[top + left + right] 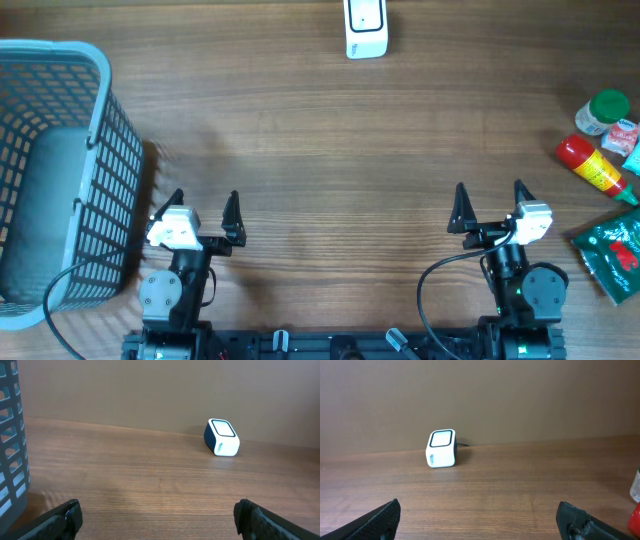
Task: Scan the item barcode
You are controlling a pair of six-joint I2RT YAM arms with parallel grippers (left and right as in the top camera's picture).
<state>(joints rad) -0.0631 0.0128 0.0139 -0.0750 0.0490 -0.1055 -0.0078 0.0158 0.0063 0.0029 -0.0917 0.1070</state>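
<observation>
White barcode scanner [366, 30] sits top centre of the overhead frame, window facing the arms, I'd guess so a code can be shown to it. Items wait at the right edge: red sauce bottle [592, 165], green-capped jar [603, 110], green packet [615, 250]. Left gripper [205, 197] and right gripper [490, 190] are both spread wide, holding nothing. Mesh basket [100, 90] is far left, probably for scanned stuff.

The right gripper [481, 521] holds its two dark fingers spread wide and empty at the lower corners above the wooden table [530, 475], a white scanner [442, 449] sits well ahead near the brown wall [520, 400], and a red item [636, 518] shows at the right edge.
</observation>
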